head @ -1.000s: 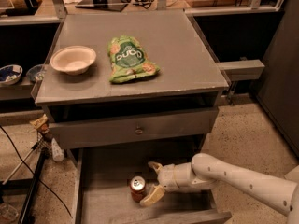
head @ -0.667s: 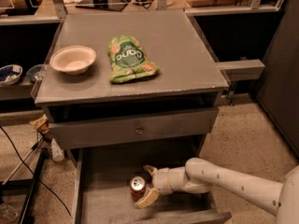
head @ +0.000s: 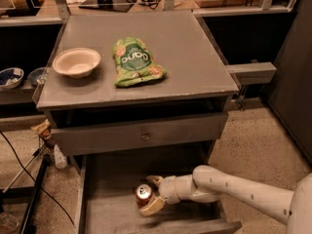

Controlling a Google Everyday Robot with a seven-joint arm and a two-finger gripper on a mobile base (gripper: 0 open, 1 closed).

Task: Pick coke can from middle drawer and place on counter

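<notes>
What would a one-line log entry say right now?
claw: at small red coke can | can: upright in open grey middle drawer | flat grey counter: holds white bowl, green snack bag

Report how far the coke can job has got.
Done: the middle drawer is open, the tool at the coke can inside it. In hand: the grasp, can on the drawer floor. Left: lifting it onto the counter, which bears no can.

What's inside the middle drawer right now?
A coke can, upright, the open tool straddling it. The arm covers some floor; the drawer back is hidden under the upper drawer.
</notes>
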